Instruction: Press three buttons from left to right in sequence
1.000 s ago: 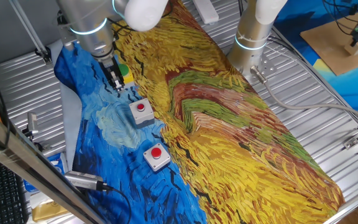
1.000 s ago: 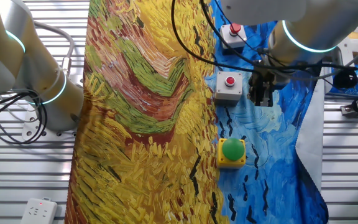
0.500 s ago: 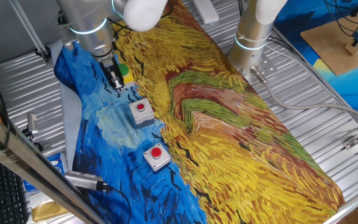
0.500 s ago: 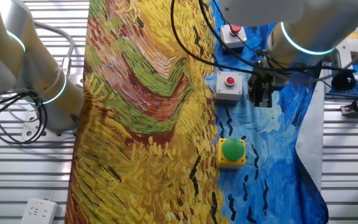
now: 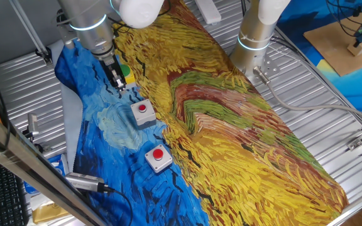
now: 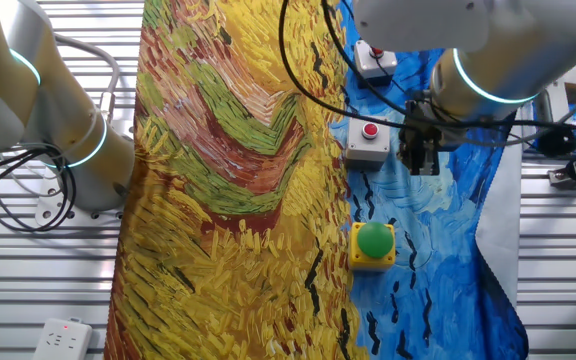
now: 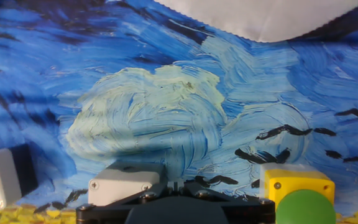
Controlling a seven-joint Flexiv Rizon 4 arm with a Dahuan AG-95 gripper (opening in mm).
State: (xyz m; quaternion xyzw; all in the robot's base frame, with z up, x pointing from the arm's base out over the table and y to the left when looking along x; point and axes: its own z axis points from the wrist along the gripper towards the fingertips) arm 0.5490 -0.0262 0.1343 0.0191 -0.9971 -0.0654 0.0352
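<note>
The green button (image 6: pixel 374 241) stays put; the end effector (image 6: pixel 417 166), shut, barely shifted.

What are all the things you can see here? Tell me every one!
Green button: one, green round cap on a yellow box, on the blue part of the cloth.
Red buttons: two, red caps on light grey boxes, in a row with the green one; middle one, far one.
Painted cloth: one, yellow and blue swirls, covering the table.
Metal table: one, silver and ribbed, under the cloth.
Second robot arm: one, white, standing beside the cloth.
Gripper: one, black, above the blue cloth beside the middle red button; its fingers are shut.
</note>
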